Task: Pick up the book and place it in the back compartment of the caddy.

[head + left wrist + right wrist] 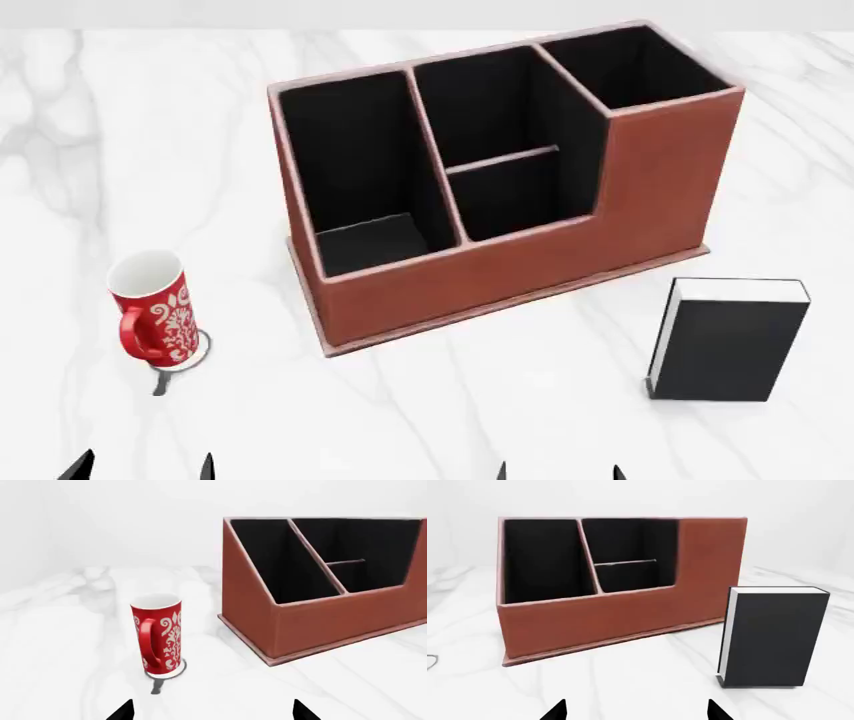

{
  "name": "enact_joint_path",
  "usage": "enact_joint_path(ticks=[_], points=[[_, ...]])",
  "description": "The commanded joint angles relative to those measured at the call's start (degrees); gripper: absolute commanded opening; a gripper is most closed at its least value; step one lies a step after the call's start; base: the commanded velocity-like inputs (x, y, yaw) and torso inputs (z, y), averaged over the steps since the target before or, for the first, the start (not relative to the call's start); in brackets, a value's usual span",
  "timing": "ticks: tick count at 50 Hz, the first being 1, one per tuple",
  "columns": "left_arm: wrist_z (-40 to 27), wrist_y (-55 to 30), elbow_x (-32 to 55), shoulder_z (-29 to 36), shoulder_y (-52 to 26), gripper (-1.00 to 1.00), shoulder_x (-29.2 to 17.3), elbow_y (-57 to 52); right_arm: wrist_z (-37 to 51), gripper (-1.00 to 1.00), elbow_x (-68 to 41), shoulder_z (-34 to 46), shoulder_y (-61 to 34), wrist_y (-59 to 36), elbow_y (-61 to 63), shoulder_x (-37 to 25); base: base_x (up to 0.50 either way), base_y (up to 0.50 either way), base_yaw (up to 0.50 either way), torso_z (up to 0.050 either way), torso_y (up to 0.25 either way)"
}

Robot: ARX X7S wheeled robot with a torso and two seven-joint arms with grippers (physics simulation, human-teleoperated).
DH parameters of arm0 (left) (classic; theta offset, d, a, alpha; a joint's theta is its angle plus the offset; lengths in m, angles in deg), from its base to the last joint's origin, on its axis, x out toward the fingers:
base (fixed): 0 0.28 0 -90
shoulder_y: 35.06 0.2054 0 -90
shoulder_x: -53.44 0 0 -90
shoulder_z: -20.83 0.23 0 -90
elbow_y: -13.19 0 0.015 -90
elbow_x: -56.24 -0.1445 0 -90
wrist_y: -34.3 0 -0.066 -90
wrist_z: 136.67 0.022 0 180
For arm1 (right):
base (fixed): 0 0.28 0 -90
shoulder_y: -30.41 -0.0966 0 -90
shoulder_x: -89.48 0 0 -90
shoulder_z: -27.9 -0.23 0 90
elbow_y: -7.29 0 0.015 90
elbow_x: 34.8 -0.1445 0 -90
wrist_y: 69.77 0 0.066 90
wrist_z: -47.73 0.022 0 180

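The black book (727,340) with white page edges stands upright on the table, to the right of and in front of the caddy (534,265); it also stands at the right of the right wrist view (774,635). The reddish-brown caddy (600,617) has black-lined cells. Its back compartment (521,195) is the cell behind the small shallow front one. My right gripper (636,711) is open and empty, short of the book and to its left (559,470). Near the table's front left, my left gripper (212,712) is open and empty (143,468).
A red-and-white patterned mug (154,310) stands left of the caddy, just ahead of my left gripper (159,635). The white marble table (441,400) stretches around everything. The caddy's tall right cell (641,65) rises beside the book.
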Motion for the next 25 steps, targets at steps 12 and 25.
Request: enact_joint_path(ticks=[12, 25], points=[[-3.12, 2.68, 2.96, 2.78, 1.31, 1.00, -2.75, -2.21, 2.29, 1.00, -3.05, 3.33, 1.21, 2.79, 1.28, -2.77, 0.00, 0.00, 0.00, 0.000, 0.000], [-10.07, 15.59, -2.18, 4.31, 5.39, 1.00, -3.56, -4.75, 4.43, 1.00, -4.20, 3.55, 7.37, 15.05, 7.60, -3.75, 0.00, 0.00, 0.00, 0.000, 0.000]])
